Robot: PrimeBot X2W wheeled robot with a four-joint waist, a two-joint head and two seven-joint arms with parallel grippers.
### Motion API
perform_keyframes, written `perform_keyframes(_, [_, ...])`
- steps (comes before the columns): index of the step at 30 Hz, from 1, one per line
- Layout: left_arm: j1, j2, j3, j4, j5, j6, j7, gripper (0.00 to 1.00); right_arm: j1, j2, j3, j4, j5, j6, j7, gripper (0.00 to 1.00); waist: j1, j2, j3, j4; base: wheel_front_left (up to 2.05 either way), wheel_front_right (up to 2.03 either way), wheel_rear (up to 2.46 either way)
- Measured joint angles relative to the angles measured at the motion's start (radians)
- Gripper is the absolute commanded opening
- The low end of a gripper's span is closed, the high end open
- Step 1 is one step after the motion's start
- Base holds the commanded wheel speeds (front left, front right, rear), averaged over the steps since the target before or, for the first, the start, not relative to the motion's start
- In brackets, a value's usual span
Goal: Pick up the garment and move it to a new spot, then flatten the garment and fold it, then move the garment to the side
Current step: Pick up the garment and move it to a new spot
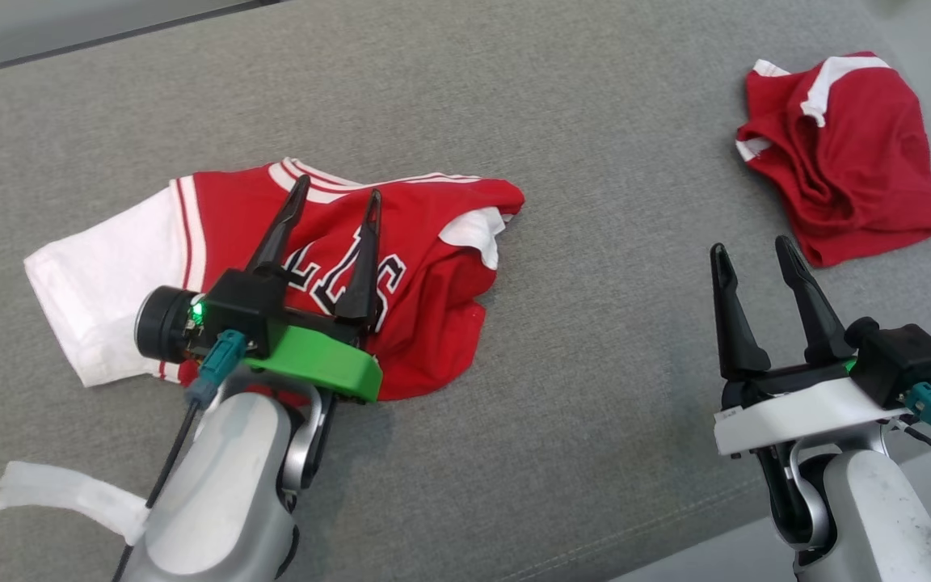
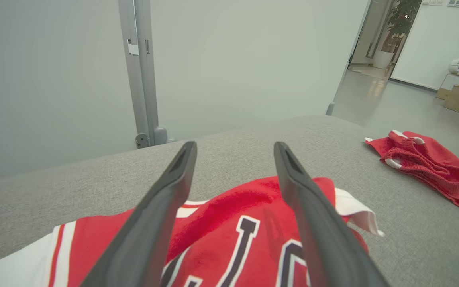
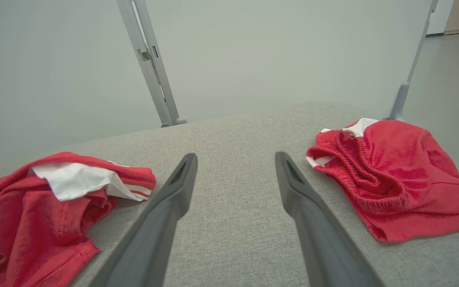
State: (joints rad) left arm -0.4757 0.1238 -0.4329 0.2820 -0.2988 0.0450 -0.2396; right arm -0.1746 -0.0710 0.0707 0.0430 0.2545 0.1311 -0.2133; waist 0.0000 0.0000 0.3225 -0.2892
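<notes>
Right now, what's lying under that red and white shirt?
The shirt rests on the grey cushion. One side is bunched over itself; anything beneath the cloth is hidden.

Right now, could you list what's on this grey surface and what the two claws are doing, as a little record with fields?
Surface: grey fabric pad
Garment one: red and white jersey, crumpled, white sleeve spread toward the robot's left
Garment two: red shorts, bunched at the far right, apart from the jersey
Left arm: left gripper open over the jersey's lettering, holding nothing
Right arm: right gripper open over bare fabric between the garments
Folding: not yet begun
</notes>
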Motion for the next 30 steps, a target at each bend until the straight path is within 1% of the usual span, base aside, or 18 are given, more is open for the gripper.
perform_keyframes(3, [0.029,0.027,0.033,-0.029,-0.012,0.007,-0.008,1.0,0.001,-0.005,-0.005,-0.006,-0.003,0.0,0.007,1.0,0.0,0.0,-0.018,0.043,0.0,0.0,0.0])
perform_keyframes(8, [0.094,0.085,0.083,-0.076,-0.04,0.005,-0.013,1.0,0.007,-0.014,-0.009,-0.012,-0.011,0.0,0.02,1.0,0.0,0.0,-0.051,0.11,0.0,0.0,0.0])
perform_keyframes(16, [0.199,0.152,0.151,-0.151,-0.083,0.017,-0.014,1.0,0.029,-0.034,-0.012,-0.014,-0.012,0.0,0.035,1.0,0.0,-0.0001,-0.105,0.185,0.0,0.0,0.0])
perform_keyframes(23, [0.273,0.184,0.174,-0.199,-0.107,0.021,-0.016,1.0,0.048,-0.041,-0.012,-0.014,-0.012,0.0,0.045,1.0,0.0,0.0,-0.148,0.222,0.0,0.0,0.0])
perform_keyframes(30, [0.336,0.202,0.173,-0.22,-0.121,0.024,-0.007,1.0,0.075,-0.052,-0.008,-0.013,-0.012,0.0,0.06,1.0,0.0,-0.0001,-0.198,0.233,0.0,0.0,0.0])
